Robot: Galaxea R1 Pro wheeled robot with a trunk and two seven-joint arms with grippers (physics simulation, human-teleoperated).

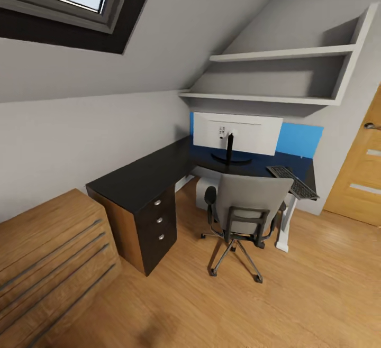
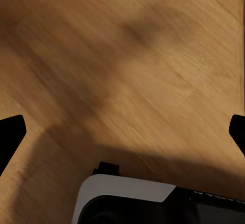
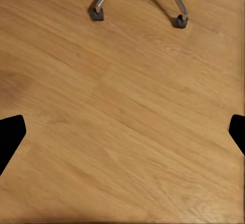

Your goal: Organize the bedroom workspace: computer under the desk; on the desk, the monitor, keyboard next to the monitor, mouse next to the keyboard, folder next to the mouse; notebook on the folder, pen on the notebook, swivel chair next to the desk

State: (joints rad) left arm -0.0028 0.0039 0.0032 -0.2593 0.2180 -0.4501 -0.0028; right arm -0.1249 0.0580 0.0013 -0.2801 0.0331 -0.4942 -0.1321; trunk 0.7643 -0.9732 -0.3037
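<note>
1. Over the wood floor, both hands hang with fingers spread wide, holding nothing: left hand, right hand.
2. Ahead, the swivel chair stands back-on, its castors nearer the right hand.
3. Beyond, on the desk: monitor, and keyboard overhanging the edge.

Swivel chair: tall back conceals the seat; contents cannot be determined. It also covers part of the surface edge and the pale box beneath. Monitor faces away; screen unseen. Keyboard, at 4 o'clock of the monitor: keys too small to resolve. Wooden chest cut off at 8 o'clock.
</note>
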